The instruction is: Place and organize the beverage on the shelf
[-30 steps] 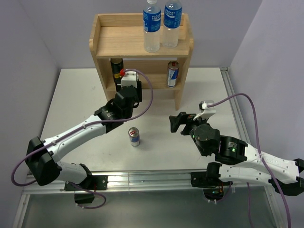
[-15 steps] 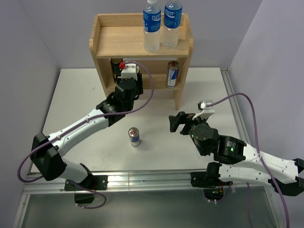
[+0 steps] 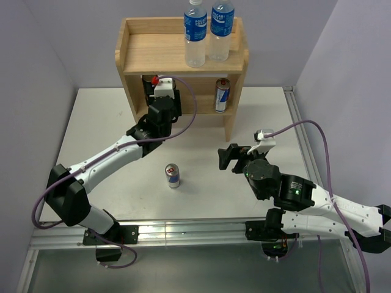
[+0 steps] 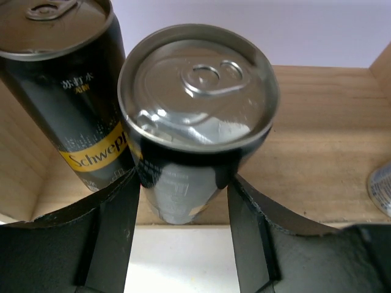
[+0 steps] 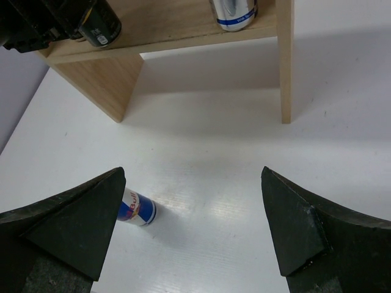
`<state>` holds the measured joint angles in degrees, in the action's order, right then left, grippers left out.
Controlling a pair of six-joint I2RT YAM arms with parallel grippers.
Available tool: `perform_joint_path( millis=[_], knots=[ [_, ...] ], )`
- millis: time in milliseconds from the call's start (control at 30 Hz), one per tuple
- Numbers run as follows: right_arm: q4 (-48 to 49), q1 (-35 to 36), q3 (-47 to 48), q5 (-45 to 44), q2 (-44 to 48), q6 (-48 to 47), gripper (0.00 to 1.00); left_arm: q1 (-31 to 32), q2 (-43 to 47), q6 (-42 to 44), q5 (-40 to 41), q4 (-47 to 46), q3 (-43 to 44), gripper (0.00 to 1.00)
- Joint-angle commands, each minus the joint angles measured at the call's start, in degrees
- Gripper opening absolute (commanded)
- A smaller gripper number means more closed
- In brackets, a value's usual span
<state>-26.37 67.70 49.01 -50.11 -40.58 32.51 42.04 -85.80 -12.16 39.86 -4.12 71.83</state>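
The left tool [image 4: 183, 204] is clamped on a black can [image 4: 197, 110], one finger on each side of its body, and the can stands upright. It sits at the front edge of the lower board of the shelf [image 4: 317, 152], just beside a second black can [image 4: 67, 91] with a yellow band, which stands further back on the left. Whether the held can's base already rests on the board cannot be told. A blue-and-silver can [image 3: 222, 95] stands well apart at the right end of the same board, and two bottles [image 3: 208, 33] stand on the top tier.

The step in hand looks like placing this can on the lower tier. The next move calls for easing it a little deeper beside its twin, setting it flat, then letting go and backing straight out so that neither can tips.

The right tool [image 5: 192, 204] hangs spread wide and holds nothing, above the white surface [image 5: 232, 140]. A small can [image 5: 137, 207] stands there near it and is not yet shelved.
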Motion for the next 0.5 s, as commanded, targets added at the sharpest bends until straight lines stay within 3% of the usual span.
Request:
perform_joint_path(
  millis=[0, 467],
  knots=[
    [1.32, -0.55, -0.5, -1.22, 0.24, 0.1, 0.99, -0.82, 0.19, 0.39, -0.22, -6.86, 3.67, 0.0],
    [2.64, -0.82, -1.11, -0.08, -0.82, 0.27, 0.99, -3.37, -1.3, -1.81, -1.8, -8.18, 2.79, 0.0]
  ],
)
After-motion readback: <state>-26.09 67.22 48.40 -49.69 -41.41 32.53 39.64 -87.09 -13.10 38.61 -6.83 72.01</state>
